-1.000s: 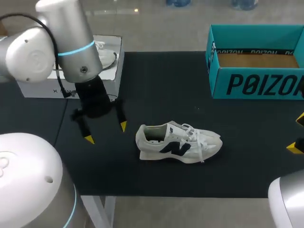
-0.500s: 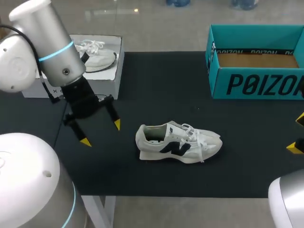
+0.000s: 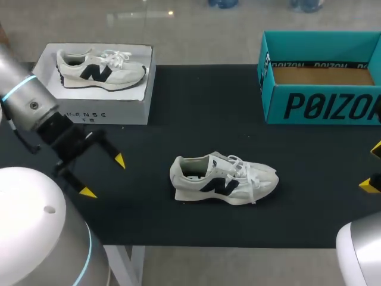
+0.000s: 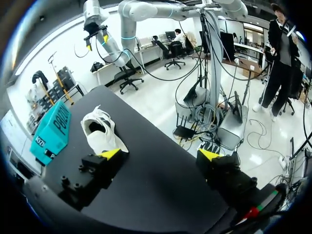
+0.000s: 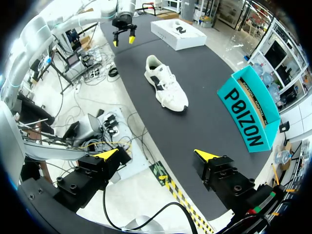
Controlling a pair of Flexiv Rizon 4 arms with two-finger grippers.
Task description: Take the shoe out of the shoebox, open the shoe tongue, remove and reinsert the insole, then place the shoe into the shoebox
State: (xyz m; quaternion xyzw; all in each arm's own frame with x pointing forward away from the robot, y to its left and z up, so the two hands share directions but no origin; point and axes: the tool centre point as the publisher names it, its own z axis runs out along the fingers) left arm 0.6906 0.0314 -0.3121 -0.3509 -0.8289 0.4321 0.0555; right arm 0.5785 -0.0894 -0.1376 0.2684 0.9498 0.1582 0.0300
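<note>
Lying upright on the table (image 3: 196, 101), the shoe (image 3: 223, 180) sits between the left pincer (image 3: 104, 177) and the right pincer (image 3: 373, 167), both spread wide, holding nothing, apart from it, the teal shoebox (image 3: 321, 107) ahead of the right pincer.

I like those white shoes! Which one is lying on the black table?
The shoe in the middle; the other shoe sits on the white box at the back left.

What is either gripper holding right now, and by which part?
Nothing. The left gripper and right gripper are open and empty; the shoe lies untouched on the table.
</note>
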